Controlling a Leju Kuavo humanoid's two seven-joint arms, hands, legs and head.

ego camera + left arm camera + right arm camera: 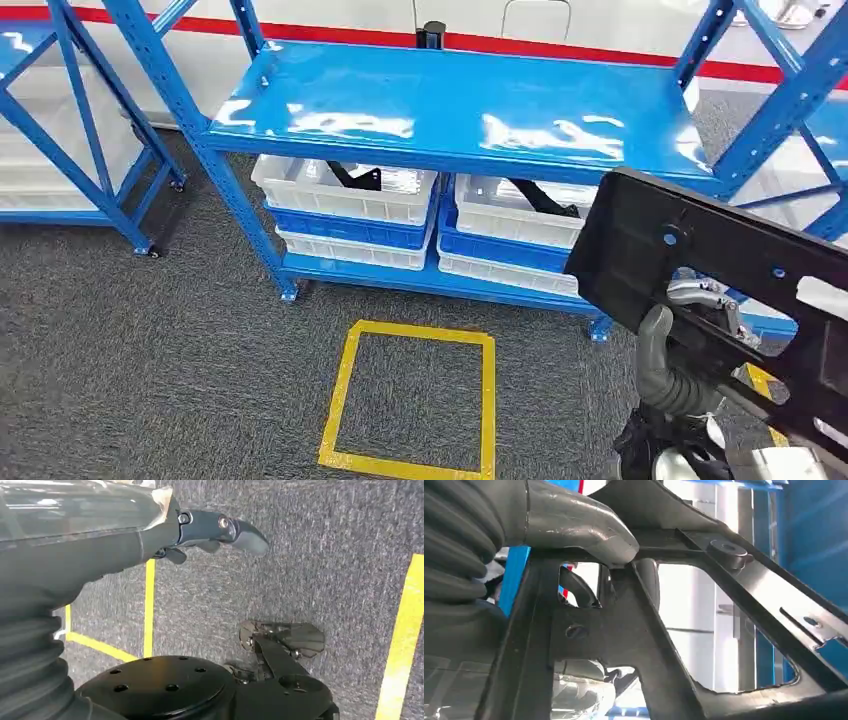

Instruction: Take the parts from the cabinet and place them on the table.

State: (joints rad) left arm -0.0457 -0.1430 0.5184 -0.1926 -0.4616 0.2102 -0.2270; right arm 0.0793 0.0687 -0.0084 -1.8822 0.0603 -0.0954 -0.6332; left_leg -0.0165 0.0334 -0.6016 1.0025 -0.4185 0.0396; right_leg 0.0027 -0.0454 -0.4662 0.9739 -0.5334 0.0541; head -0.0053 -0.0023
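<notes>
Though tilted, part (700, 270) within right hand (670, 365)

Top shelf (450, 100): bare, open above.
Lower shelf: my reach blocked by stacked bins (345, 205).
My right side: black frame (700, 270) fills it.

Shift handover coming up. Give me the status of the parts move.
Done: one black part is out of the rack. In hand: the right hand grips it, raised beside the rack. The left hand hangs over the carpet, holding nothing. Left: placing it on the table, and fetching the parts in the white bins.
</notes>
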